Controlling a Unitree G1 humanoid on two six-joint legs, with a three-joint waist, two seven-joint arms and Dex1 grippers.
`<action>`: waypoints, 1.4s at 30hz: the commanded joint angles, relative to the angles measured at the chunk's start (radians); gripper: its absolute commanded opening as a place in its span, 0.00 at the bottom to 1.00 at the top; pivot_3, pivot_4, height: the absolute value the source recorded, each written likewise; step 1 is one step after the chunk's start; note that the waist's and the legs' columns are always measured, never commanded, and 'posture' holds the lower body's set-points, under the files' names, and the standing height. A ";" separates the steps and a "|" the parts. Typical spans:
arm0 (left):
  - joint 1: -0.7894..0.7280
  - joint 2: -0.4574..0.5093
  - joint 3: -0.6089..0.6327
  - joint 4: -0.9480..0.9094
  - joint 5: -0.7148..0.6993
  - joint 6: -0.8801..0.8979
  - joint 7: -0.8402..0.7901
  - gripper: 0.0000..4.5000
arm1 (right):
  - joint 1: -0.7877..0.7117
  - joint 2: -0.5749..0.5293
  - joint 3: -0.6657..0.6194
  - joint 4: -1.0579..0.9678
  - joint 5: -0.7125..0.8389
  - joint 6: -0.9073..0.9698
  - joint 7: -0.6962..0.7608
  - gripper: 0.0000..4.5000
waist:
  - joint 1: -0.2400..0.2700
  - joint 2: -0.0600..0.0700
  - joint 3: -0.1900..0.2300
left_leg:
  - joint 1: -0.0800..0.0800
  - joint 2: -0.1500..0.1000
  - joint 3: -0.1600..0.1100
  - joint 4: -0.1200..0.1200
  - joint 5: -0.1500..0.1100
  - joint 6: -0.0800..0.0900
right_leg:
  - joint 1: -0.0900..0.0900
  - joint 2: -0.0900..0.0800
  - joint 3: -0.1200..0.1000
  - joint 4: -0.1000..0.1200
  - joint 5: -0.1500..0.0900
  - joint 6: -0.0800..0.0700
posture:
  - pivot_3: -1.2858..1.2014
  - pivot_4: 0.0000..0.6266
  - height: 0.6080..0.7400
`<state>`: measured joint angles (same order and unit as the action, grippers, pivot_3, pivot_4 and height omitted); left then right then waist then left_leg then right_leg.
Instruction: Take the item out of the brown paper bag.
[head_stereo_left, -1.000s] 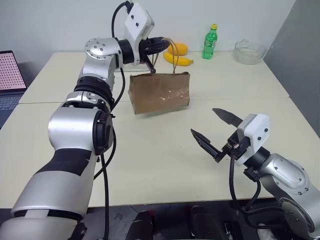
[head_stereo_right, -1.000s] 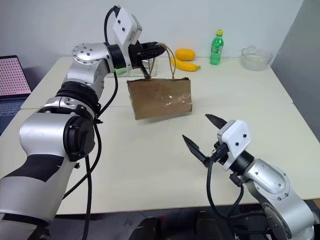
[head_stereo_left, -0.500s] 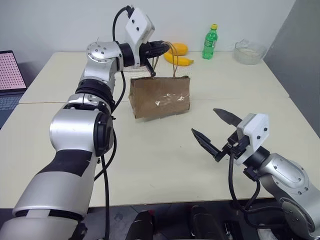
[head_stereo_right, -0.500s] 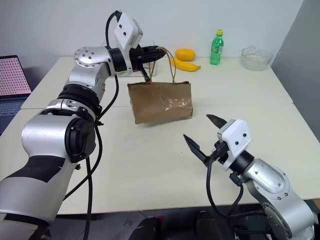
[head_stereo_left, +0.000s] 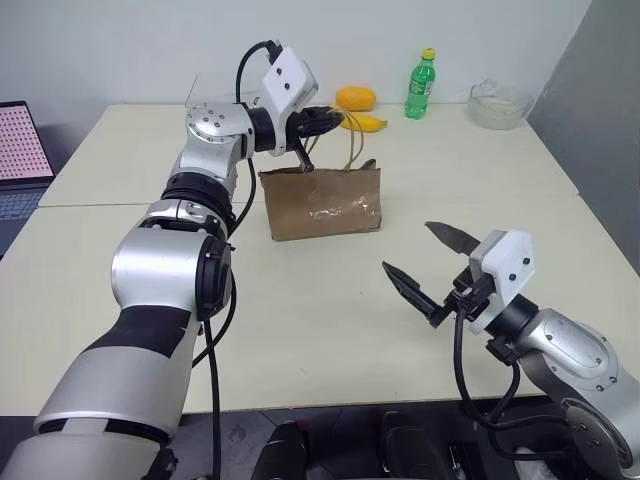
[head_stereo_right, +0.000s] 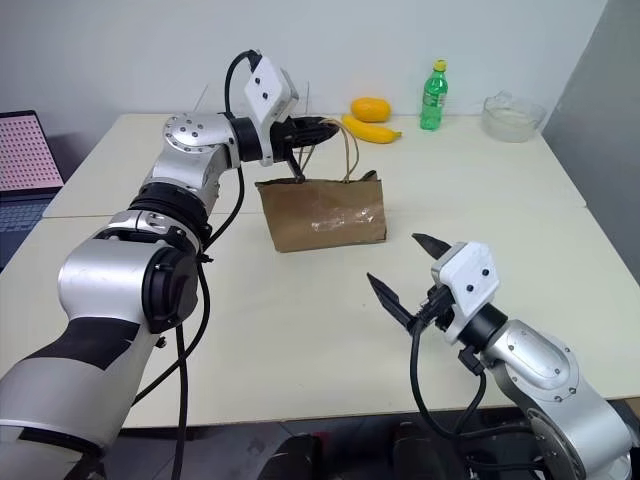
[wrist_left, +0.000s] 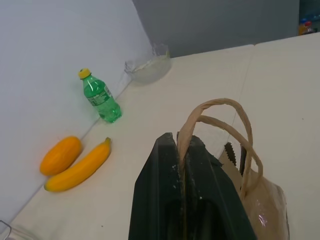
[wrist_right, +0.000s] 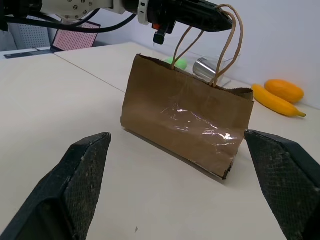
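The brown paper bag (head_stereo_left: 322, 203) stands upright in the middle of the table, its base down at the tabletop. My left gripper (head_stereo_left: 335, 120) is above the bag's mouth, shut on the tan loop handles (wrist_left: 220, 112), which pass between its black fingers (wrist_left: 160, 190). My right gripper (head_stereo_left: 407, 246) hovers open over the near right of the table, pointing at the bag's side (wrist_right: 187, 122), well short of it. The item is hidden.
A green bottle (head_stereo_left: 421, 84), a banana (head_stereo_left: 362, 122), an orange fruit (head_stereo_left: 355, 97) and a glass bowl (head_stereo_left: 499, 102) sit along the far edge. A silver can (wrist_right: 205, 70) lies on its side just behind the bag. A laptop (head_stereo_left: 20, 150) is at the far left.
My left gripper has sunk with the handles in it, and the bag has come down from hanging above the table to the tabletop. The right arm has kept still.
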<state>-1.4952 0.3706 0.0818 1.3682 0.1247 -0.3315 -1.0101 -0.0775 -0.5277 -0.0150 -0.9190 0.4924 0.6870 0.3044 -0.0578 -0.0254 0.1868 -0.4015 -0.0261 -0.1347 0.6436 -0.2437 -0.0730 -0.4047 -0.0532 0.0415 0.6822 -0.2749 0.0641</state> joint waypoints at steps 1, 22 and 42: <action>-0.020 0.013 -0.009 -0.030 0.013 -0.039 0.040 0.00 | 0.003 0.000 0.002 -0.045 -0.003 -0.006 -0.003 1.00 | 0.000 0.000 0.000 | 0.000 0.000 0.000 0.000 0.000 0.000 | 0.000 0.000 0.000 0.000 0.000 0.000 | 0.52 0.24 1.00; 0.009 0.093 0.025 -0.041 -0.034 0.016 -0.048 0.85 | -0.035 -0.005 0.047 -0.011 -0.012 -0.013 0.020 1.00 | -0.003 0.000 0.000 | 0.001 0.000 0.000 0.000 0.000 0.000 | 0.000 0.000 0.000 0.001 0.000 0.000 | 0.52 0.24 1.00; 0.865 0.171 0.235 -1.306 -0.516 0.568 0.010 0.94 | -0.402 -0.009 0.027 0.415 -0.032 -0.068 0.162 0.73 | -0.027 0.001 -0.001 | 0.002 0.004 0.000 0.001 0.000 0.000 | 0.000 0.000 0.003 0.004 0.000 -0.001 | 0.52 0.24 1.00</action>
<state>-0.6408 0.5394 0.2820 0.2529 -0.3258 0.1642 -1.0707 -0.4441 -0.5399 0.0214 -0.5215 0.4687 0.6526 0.4447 -0.0844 -0.0240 0.1860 -0.3994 -0.0222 -0.1353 0.6448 -0.2436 -0.0732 -0.4056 -0.0525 0.0436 0.6861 -0.2744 0.0632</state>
